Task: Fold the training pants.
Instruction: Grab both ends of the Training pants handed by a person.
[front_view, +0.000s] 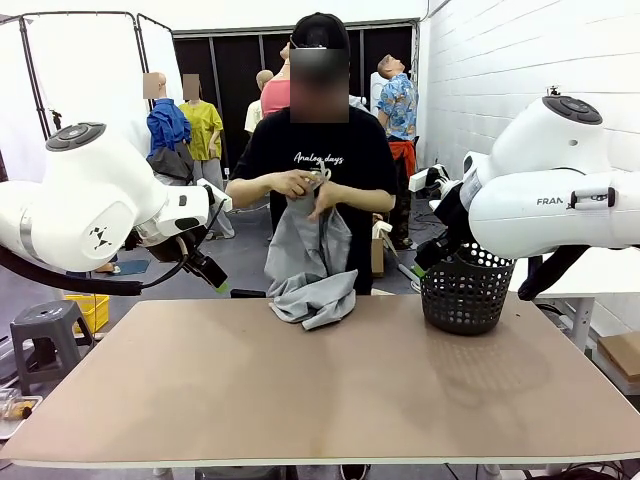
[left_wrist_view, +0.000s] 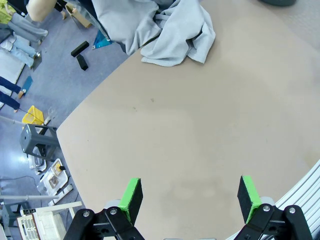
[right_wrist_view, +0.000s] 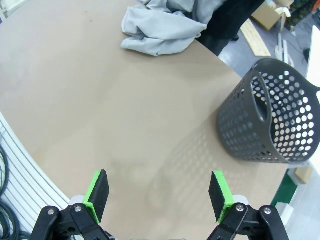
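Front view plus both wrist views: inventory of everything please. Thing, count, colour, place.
training pants: 1, light grey, held up at the far edge, lower part bunched on the table
basket: 1, dark perforated, far right of the table
table: 1, tan
stool: 1, grey, floor left of the table
crate: 1, yellow, floor behind the stool
person: 1, black T-shirt, far side
person's hands: 2, gripping the top of the pants
left gripper: 1, black with green pads, open above the table
right gripper: 1, same colours, open above the table

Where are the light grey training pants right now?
In the front view, the light grey jersey training pants hang from the person's hands at the far edge of the brown table, lower end bunched on it, left of the dark perforated basket.
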